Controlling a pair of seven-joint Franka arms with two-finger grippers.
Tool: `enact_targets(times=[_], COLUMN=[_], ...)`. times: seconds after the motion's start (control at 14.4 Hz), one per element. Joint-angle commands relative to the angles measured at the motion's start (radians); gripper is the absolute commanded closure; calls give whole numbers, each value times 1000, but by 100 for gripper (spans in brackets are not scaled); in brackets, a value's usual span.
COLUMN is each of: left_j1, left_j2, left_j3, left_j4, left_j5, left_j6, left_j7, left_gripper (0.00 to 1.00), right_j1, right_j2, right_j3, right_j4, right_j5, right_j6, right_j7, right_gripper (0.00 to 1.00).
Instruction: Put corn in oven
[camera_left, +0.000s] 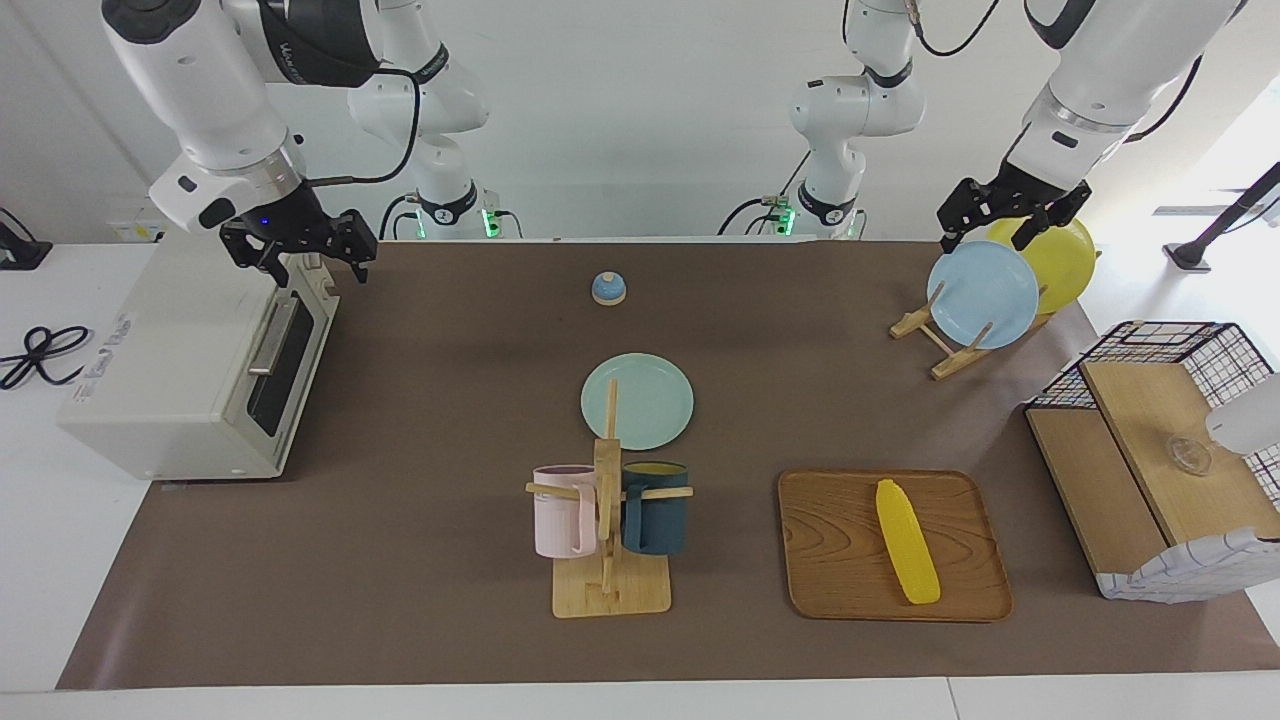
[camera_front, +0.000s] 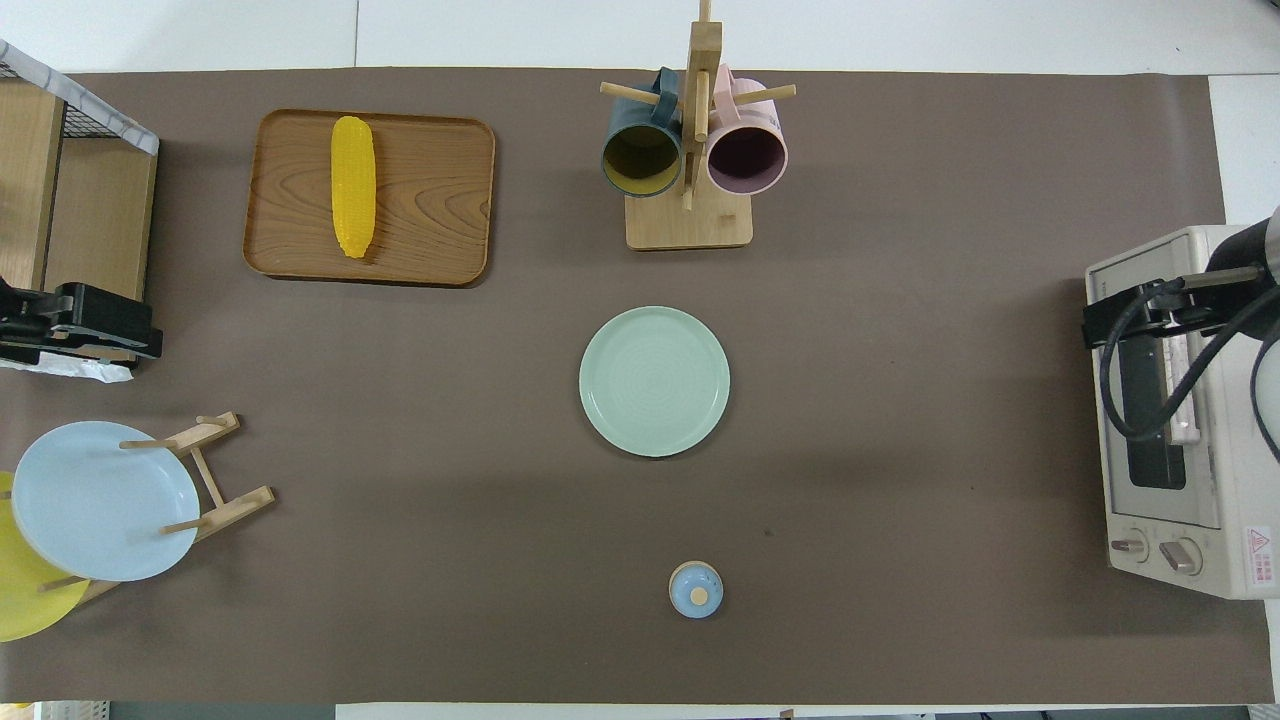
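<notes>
A: Starting close in: right hand (camera_left: 300, 250) where?

B: Up over the top front edge of the oven (camera_left: 170, 380), above the closed door. Open or closed: open.

A: And the left hand (camera_left: 1012, 222)?

B: Hanging beside the plate rack (camera_left: 945, 355), well above the blue plate (camera_left: 983, 294) and yellow plate (camera_left: 1065, 262). Carrying nothing, by the look of it; grip state open, too.

A: Where to find the corn (camera_left: 907, 542)?

B: Well apart from both hands. Lying flat on the wooden tray (camera_left: 830, 560), farther from the robots than the rack beside the left hand, at that arm's end of the surface.

A: How likely to handle?

B: Probably light and stiff, being a toy-like cob. Rounded and ridged, so liable to roll or twist in a pinch. Best taken across the middle, squarely over the thick part, not at the tapered tip.

A: Anything first?

B: Judging by the shut door, opening the oven.

A: Counting, near to far?

B: One bell (camera_left: 608, 288). One rack, one oven. Three plates, with the green plate (camera_left: 650, 405) flat mid-surface. One mug tree (camera_left: 610, 595) with two mugs, pink mug (camera_left: 563, 510) and navy mug (camera_left: 655, 510). One tray, one corn, one wire basket (camera_left: 1150, 340)
</notes>
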Motion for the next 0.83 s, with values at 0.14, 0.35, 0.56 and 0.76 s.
enact_targets(times=[0.14,0.35,0.56,0.76], left_j1=[-9,-7,-12,-15], left_j2=[-1,1,1,11], left_j3=[8,8,8,6], left_j4=[5,6,5,-5], left_j5=[3,3,3,3], left_j6=[-3,-2,12,56], left_j7=[-4,-4,-9,-12], left_gripper=[0,0,0,0], right_j1=[-12,-50,-97,-150], right_j2=[-10,-37,-89,-141], right_j3=[-3,-5,-6,-6], right_j4=[-6,-64,-206,-341], right_j5=[25,27,27,27], right_j6=[-10,10,157,266], right_j7=[15,-34,-203,-206], right_gripper=[0,0,100,100])
